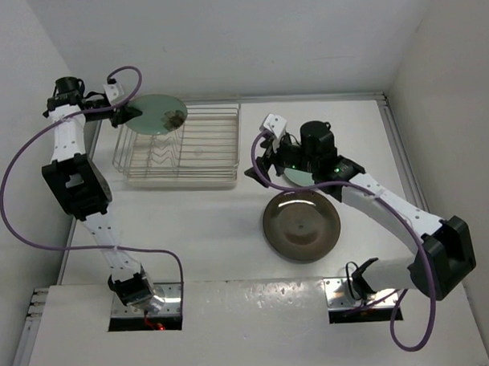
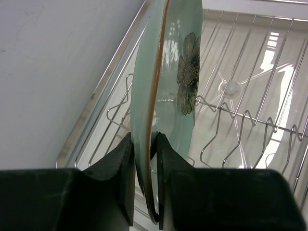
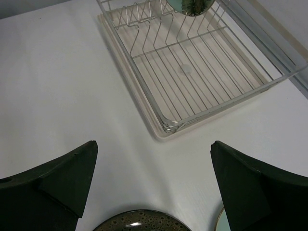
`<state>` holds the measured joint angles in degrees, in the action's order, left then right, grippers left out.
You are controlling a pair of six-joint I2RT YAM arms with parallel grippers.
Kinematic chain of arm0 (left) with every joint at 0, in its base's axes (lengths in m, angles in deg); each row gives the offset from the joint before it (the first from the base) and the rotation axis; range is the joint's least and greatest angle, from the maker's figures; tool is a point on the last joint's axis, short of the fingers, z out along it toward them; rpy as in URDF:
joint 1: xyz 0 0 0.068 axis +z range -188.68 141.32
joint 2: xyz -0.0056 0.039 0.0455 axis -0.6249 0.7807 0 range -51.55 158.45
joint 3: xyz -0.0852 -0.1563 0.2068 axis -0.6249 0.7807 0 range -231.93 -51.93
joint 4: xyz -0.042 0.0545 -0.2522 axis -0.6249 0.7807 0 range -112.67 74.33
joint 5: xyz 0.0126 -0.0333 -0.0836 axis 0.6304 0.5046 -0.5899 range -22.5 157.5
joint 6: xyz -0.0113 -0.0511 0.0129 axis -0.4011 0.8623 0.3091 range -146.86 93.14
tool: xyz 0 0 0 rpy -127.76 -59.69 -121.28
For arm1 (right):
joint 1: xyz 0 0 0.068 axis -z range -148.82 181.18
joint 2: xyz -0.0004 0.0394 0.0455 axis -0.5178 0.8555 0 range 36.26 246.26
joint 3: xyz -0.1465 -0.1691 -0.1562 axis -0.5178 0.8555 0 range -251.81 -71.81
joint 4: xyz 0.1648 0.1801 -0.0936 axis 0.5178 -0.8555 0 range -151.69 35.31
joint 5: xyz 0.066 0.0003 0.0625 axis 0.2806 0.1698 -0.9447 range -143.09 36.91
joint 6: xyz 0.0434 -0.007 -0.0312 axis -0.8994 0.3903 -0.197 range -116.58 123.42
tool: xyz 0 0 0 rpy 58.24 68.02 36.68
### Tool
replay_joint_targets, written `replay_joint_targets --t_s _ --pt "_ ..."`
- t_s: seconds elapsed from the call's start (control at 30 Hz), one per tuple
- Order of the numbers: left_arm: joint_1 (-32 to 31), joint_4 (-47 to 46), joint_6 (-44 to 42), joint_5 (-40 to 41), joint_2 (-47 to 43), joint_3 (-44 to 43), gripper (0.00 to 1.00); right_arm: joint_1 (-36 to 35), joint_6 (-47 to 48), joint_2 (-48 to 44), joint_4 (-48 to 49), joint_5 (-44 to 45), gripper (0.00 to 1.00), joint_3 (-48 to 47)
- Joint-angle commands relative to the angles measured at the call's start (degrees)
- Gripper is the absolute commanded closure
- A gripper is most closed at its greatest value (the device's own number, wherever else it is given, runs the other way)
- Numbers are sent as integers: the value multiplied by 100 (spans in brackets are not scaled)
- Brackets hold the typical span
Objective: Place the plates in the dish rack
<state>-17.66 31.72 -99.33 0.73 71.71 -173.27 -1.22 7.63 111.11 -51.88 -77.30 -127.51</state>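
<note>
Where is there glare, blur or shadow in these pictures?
Top view: even light, with a pale glint on the brown plate. Left wrist view: white glare on the dish rack tray and on the green plate; the left pincer fingers are dark shapes with little detail. Right wrist view: sharp rack wires, no strong shadows.

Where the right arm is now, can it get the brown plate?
Probably yes: the right arm's open jaws hang high above the table, just beyond the far rim of the brown plate, and nothing lies on it.

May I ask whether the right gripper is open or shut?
Open: the right gripper has its fingers wide apart, holding nothing.
</note>
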Motion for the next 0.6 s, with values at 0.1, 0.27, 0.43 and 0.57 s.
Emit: replay_joint_targets --t_s 0.1,0.27,0.43,0.57 --pt "184 -1624 -654 -398 295 -171 100 -38 -61 346 -166 -163 0 -643" --pt "184 -1686 -787 -592 348 -224 100 -64 -60 557 -263 -198 0 -924" --pt "184 -1739 -1155 -873 286 -416 100 -64 -78 768 -439 -277 0 -1153" --pt "184 -1914 -989 -874 286 -706 100 -73 -96 943 -553 -374 0 -1355"
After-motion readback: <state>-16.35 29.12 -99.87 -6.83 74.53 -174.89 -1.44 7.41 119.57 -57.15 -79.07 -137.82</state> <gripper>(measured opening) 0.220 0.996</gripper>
